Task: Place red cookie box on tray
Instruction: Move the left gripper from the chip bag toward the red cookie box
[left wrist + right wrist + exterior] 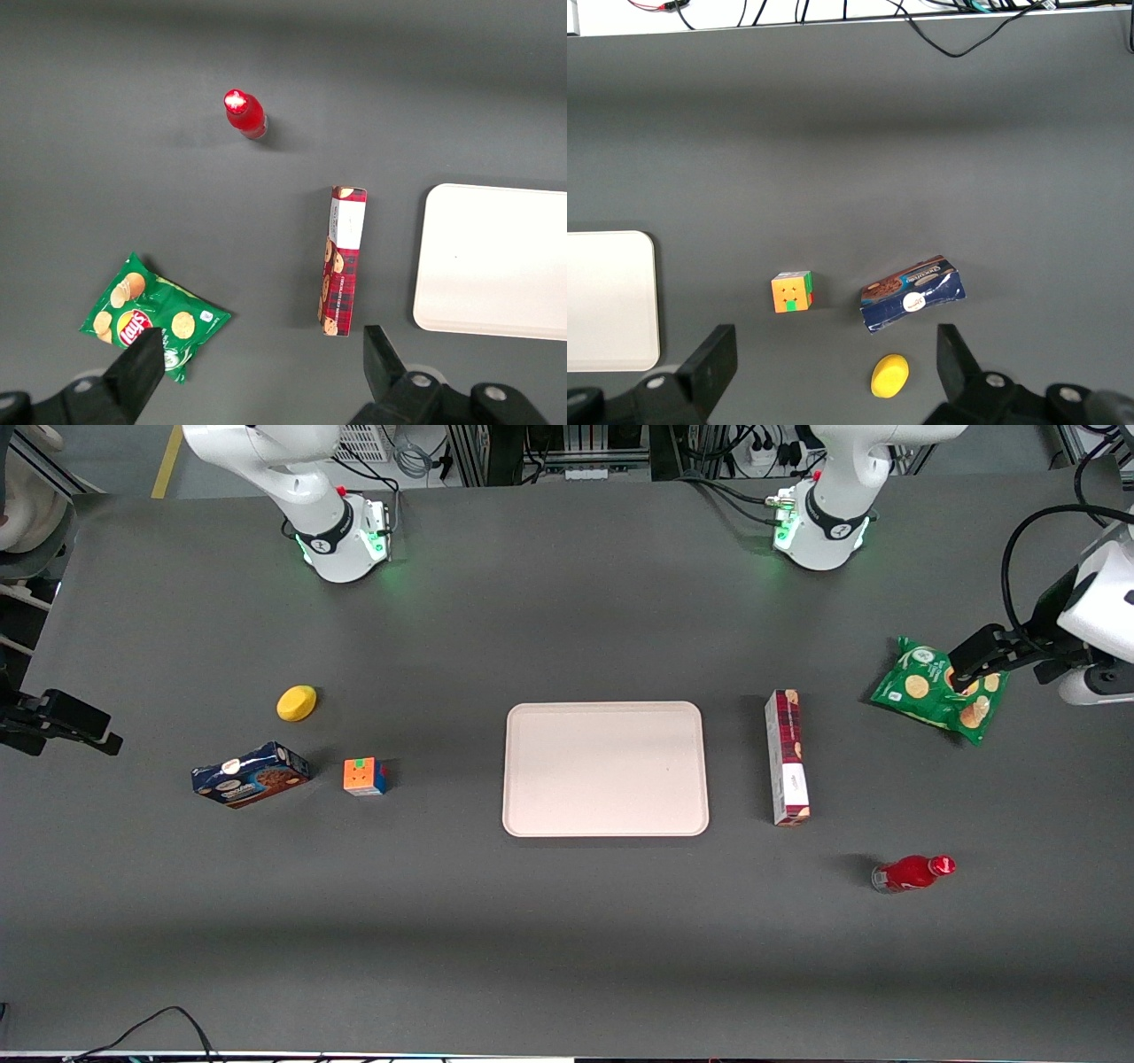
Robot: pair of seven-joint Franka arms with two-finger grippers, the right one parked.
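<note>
The red cookie box (788,757) lies flat on the dark table beside the tray (605,769), toward the working arm's end, its long side running parallel to the tray's short edge. The pale tray has nothing on it. My gripper (964,666) hangs above a green chips bag, farther toward the working arm's end than the box and apart from it. In the left wrist view the gripper (263,363) is open with nothing between its black fingers (142,367), and the red cookie box (342,261) and the tray (496,261) both show below it.
A green chips bag (941,691) lies under my gripper. A red bottle (912,872) lies nearer the front camera than the box. Toward the parked arm's end are a blue cookie box (251,774), a colour cube (364,776) and a yellow lump (297,702).
</note>
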